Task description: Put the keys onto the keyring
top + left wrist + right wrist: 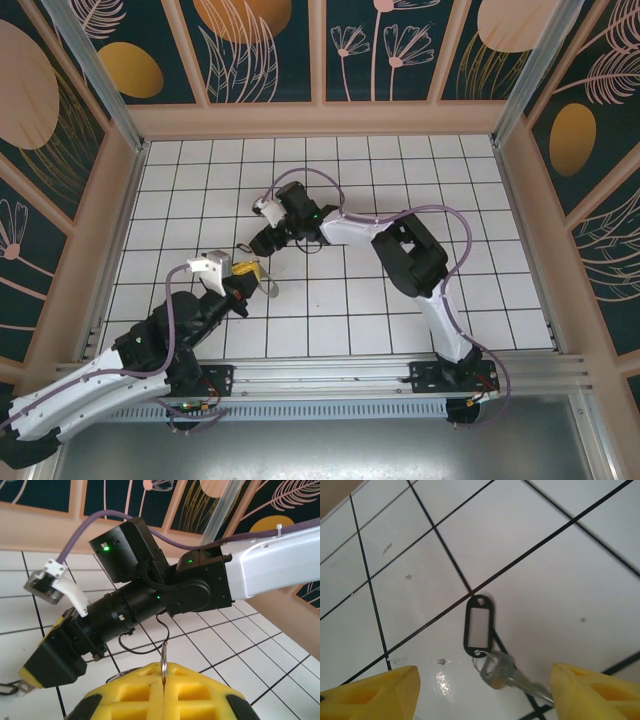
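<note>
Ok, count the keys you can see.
1: a key on the white tile beside the black tag, between the right hand's fingers. Others may be hidden.

A white-tiled bench with black grid lines is boxed by dark teal wall panels bearing pink flowers and orange ovals, framed in pale wood.

light: bright, even, overhead
shadows: faint, soft
glare: small white patch on tabletop
focus: right tool blurred up close
</note>
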